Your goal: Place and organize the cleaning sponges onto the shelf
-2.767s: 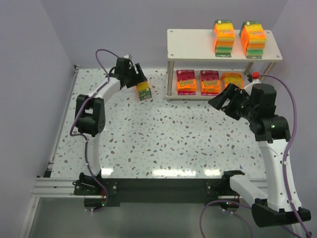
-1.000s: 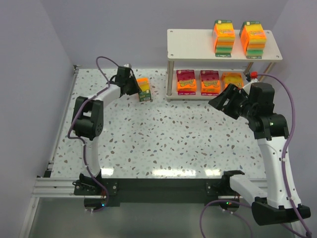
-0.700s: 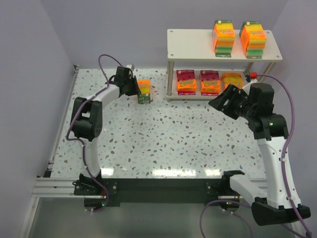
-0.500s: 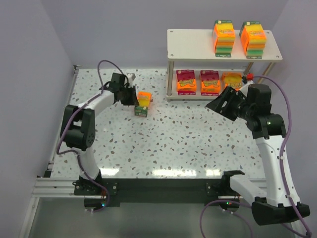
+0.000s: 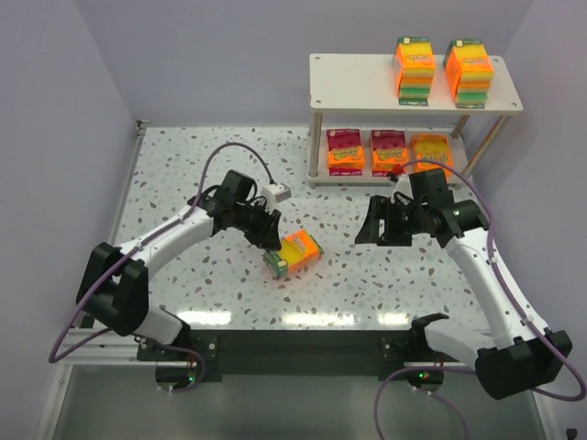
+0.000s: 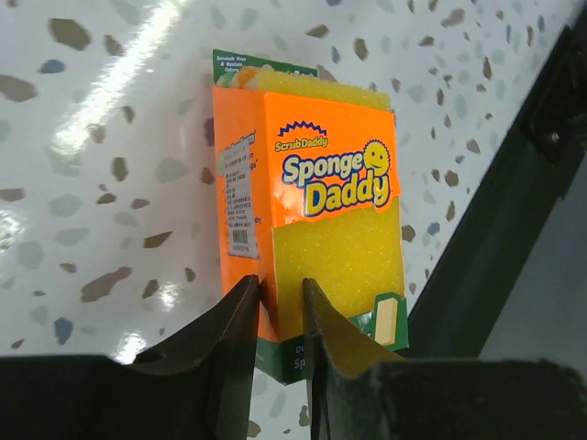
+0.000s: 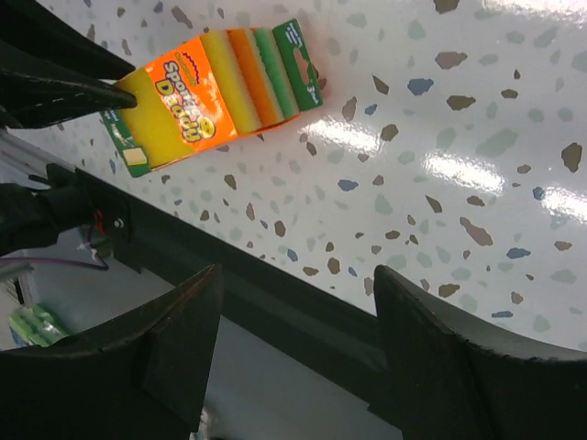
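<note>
Left tool (image 5: pixel 272 240) is clenched on one end of a sponge pack (image 5: pixel 293 254). In the wrist view we see both fingers (image 6: pixel 229 339) pinching its corner edge. The pack is held above the speckled tabletop (image 5: pixel 183 183) near centre, at roughly 4 o'clock from the tool, with the printed face up and its long axis skewed to the table edges. The right tool (image 5: pixel 378 223) sits at about 2 o'clock from the pack, well apart from it, with its jaws spread and nothing between them. The shelf (image 5: pixel 367 82) stands at 1 o'clock on the tabletop. We count three flat packs (image 5: pixel 389 152) in a row on the lower board and two sponge stacks (image 5: pixel 415 69) at the right end of the top board.
</note>
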Robot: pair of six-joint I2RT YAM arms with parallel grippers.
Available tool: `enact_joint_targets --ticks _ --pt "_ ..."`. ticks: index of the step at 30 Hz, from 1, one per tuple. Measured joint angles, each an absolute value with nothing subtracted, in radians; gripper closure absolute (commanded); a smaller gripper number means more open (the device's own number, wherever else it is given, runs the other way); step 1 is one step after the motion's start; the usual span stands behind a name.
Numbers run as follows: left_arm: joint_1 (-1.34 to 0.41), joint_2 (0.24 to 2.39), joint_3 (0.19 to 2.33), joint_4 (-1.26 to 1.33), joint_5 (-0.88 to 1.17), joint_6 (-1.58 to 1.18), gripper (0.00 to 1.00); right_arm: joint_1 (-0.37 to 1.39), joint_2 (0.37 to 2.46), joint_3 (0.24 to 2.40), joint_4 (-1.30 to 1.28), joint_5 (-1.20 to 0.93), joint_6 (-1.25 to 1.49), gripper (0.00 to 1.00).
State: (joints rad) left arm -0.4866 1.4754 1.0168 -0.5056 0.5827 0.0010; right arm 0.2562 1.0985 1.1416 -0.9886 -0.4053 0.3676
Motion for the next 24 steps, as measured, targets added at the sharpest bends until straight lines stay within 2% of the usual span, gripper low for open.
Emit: enact_joint_targets --ticks 7,14,18,19,24 --pt "-0.594 1.546 1.017 -0.516 0.640 0.073 0.61 0.315 1.102 1.028 -0.994 -0.407 0.294 0.30" --pt "-0.633 1.675 1.092 -0.504 0.620 0.080 0.58 0.445 1.191 0.989 -0.941 -0.371 0.299 0.30" --pt "-0.638 1.662 1.097 -0.498 0.565 0.062 0.53 0.466 1.204 0.938 -0.874 -0.351 0.326 0.30" --pt "-0.638 1.650 1.095 -0.495 0.546 0.058 0.50 0.471 1.205 0.928 -0.859 -0.350 0.333 0.30" --pt "-0.637 1.509 1.080 -0.494 0.470 0.019 0.41 0.493 1.256 0.921 -0.785 -0.350 0.358 0.30"
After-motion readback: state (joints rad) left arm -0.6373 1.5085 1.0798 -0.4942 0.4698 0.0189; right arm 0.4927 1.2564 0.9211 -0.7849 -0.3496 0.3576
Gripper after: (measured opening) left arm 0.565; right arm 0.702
